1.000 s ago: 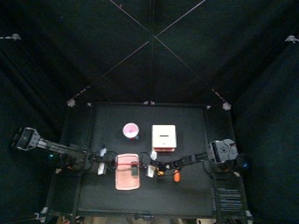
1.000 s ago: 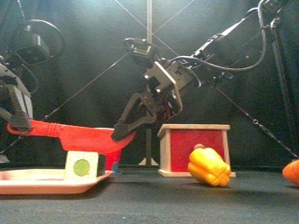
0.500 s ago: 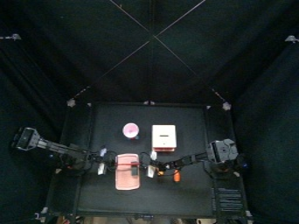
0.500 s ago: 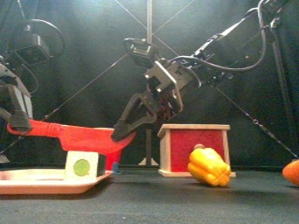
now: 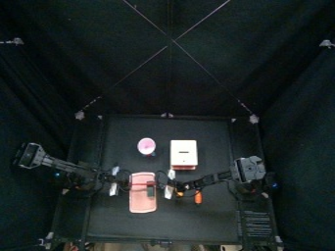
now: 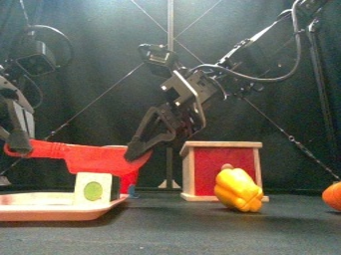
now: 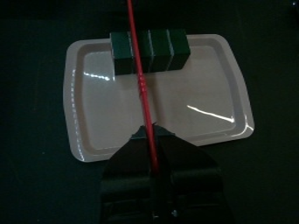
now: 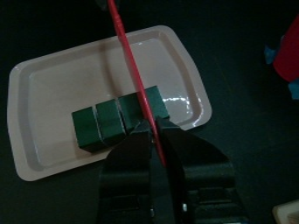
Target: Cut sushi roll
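Observation:
The sushi roll (image 6: 92, 187), dark green with a pale spot on its end, lies on the pink board (image 6: 40, 204) at the front left. It appears as a scored green block (image 7: 146, 50) in the left wrist view and again (image 8: 111, 121) in the right wrist view. My left gripper (image 7: 149, 150) is shut on a thin red knife (image 7: 139, 79) that crosses the roll edge-on. My right gripper (image 8: 156, 138) is also shut on a red blade (image 8: 131, 66) over the roll. From the front, the red knife (image 6: 80, 153) spans from the left gripper (image 6: 16, 147) to the right gripper (image 6: 138, 154), just above the roll.
A pink and white box (image 6: 221, 169) stands behind a yellow pepper (image 6: 237, 189). An orange object (image 6: 333, 196) sits at the far right. From above, a round pink dish (image 5: 147, 147) lies behind the board (image 5: 141, 193), and a small orange object (image 5: 197, 196) lies to its right.
The right gripper has not moved. The knife stays above the roll, and the roll has not moved.

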Motion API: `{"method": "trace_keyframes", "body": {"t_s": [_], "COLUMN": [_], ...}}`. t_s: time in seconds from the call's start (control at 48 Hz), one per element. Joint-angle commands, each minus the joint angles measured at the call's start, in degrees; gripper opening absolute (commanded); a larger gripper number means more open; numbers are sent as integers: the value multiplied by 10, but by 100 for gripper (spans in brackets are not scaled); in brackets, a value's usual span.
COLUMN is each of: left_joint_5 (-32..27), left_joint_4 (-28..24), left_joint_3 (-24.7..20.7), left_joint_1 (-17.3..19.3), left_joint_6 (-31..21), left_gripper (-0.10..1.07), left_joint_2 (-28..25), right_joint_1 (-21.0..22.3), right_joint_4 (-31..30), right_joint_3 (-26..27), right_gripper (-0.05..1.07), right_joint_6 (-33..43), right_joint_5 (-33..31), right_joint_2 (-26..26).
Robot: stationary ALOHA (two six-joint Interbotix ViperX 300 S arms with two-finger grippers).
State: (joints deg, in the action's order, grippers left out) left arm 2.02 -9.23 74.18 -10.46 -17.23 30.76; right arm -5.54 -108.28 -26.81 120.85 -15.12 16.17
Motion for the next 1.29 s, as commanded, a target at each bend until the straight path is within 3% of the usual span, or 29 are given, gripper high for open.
{"method": "trace_keyframes", "body": {"t_s": [0.0,0.917,1.271], "left_joint_5": [3,11,22], "left_joint_4": [-1,10,14], "left_joint_3": [-4,1,-18], "left_joint_1": [-9,-4,-4], "left_joint_6": [3,2,6], "left_gripper": [30,30,30], "left_joint_2": [-2,-3,-77], "right_joint_1": [13,13,13], "right_joint_4": [5,6,19], "right_joint_3": [-2,14,11], "right_gripper": [43,43,43], "right_joint_6": [4,3,4], "right_joint_5": [-4,-15,-6], "right_joint_2": [-4,5,22]}}
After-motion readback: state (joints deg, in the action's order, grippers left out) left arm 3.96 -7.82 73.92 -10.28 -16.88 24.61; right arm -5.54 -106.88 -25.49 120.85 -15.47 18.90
